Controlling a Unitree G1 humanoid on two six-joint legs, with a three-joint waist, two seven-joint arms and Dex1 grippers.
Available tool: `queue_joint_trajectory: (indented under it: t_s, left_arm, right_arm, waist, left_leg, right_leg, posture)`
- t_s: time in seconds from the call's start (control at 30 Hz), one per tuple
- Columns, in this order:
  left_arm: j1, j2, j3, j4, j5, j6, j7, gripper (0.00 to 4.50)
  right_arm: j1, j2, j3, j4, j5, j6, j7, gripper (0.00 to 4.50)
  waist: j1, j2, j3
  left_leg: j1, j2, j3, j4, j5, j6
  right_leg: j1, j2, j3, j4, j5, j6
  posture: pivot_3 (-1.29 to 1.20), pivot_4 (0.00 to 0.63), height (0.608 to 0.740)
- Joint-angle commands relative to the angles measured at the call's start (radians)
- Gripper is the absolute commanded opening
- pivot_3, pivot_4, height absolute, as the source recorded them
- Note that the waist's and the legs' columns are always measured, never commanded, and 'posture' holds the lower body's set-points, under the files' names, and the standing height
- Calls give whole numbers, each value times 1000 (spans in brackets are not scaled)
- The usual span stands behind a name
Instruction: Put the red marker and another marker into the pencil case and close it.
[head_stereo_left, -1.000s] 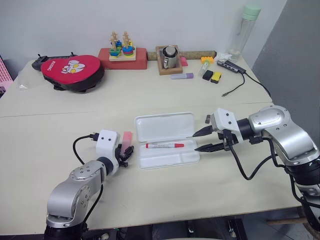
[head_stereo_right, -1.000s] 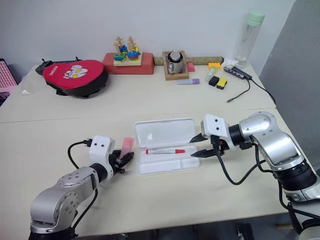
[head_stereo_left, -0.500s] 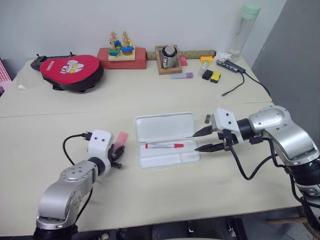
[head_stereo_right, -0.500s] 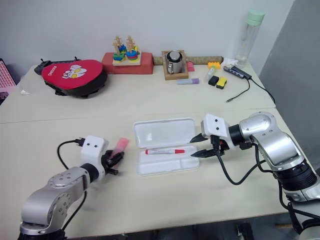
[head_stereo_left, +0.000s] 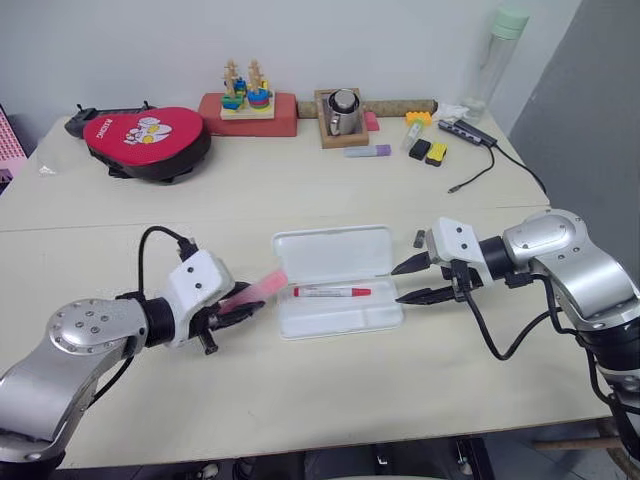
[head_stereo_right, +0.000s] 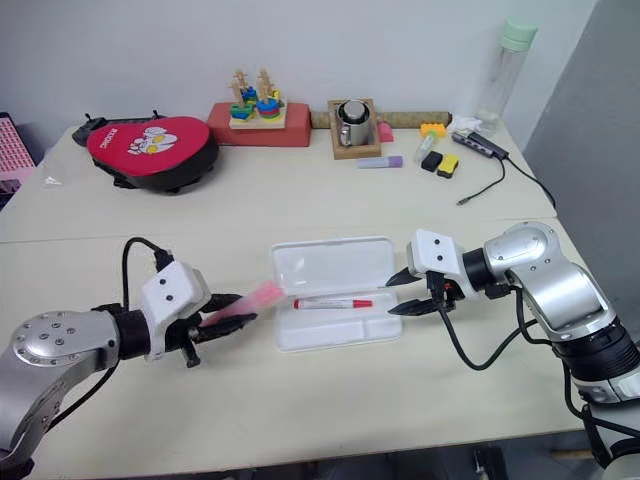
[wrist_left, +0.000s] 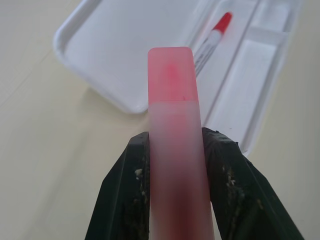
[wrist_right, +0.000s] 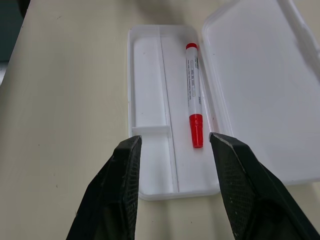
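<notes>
1. Table (head_stereo_left: 300, 400): pale wood top carrying every item listed below.
2. Red pouch (head_stereo_left: 145, 140): at the far left of the table; white lettering and a white cartoon print on it, the lettering too small to read.
3. Pencil case (head_stereo_left: 330, 255): white, hinged, lying open at the table's centre, lid flat on the far side, shallow tray on the near side. Same place as a second ago.
4. Left gripper (head_stereo_left: 238, 312): just left of the pencil case, black fingers (wrist_left: 125, 200) clamped on either flat side of the pink highlighter. A second ago it sat low beside the case with the highlighter pointing up; now it is raised and rolled, aiming at the case.
5. Right gripper (head_stereo_left: 412, 281): just off the right end of the tray, fingers spread apart with nothing between them. No change from the earlier frame.
6. Red marker (head_stereo_left: 332, 292): lying lengthwise in the tray's far compartment, apart from both grippers; in the right wrist view its red cap points toward the parted fingers. Dark print on the white barrel, not legible.
7. Pink highlighter (head_stereo_left: 255, 293): held in the left gripper, capped end jutting past the fingertips toward the case's left end, clear of the table.
</notes>
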Motion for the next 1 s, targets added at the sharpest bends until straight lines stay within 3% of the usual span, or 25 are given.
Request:
queue_joint_trajectory:
  t_s: [0.03, 0.17, 0.3, 0.67, 1.0]
  left_arm:
    - [-101, 5, -137, 40, 76, -115, -65, 1178]
    - [-207, -42, -323, 162, 214, -287, -124, 1178]
    - [-249, -84, -383, 251, 265, -385, -155, 1178]
    - [-310, -170, -420, 336, 303, -434, -193, 1178]
    - [-302, -184, -415, 316, 285, -413, -237, 1178]
  right_arm:
    - [0, -14, -16, -13, 0, -17, 6, 2247]
    - [3, -17, -19, -21, -3, -13, 1, 2247]
    - [6, -22, -24, -27, -2, -8, -2, 2247]
    - [21, -34, -33, -43, 5, 2, -12, 2247]
    - [28, -34, -34, -42, 4, -4, -15, 2247]
  waist:
    - [0, 0, 0]
    - [2, 0, 0]
    - [-3, 1, 0]
    - [0, 1, 0]
    - [0, 1, 0]
  left_leg:
    - [0, 0, 0, 0, 0, 0]
    - [0, -1, 0, 1, 0, 0]
    - [-1, 0, 1, 1, 0, 0]
    - [-4, 0, 0, 2, 0, 0]
    - [-4, 0, 0, 2, 0, 0]
  right_leg:
    - [0, 0, 0, 0, 0, 0]
    - [1, 0, 0, 0, 1, 1]
    - [-1, 0, 1, 0, 1, 2]
    - [-3, 0, 1, 1, 0, 3]
    - [-2, 0, 1, 1, 0, 3]
  posture:
    - [0, 150, 740]
    - [0, 150, 740]
    - [0, 150, 740]
    - [0, 150, 740]
    - [0, 150, 740]
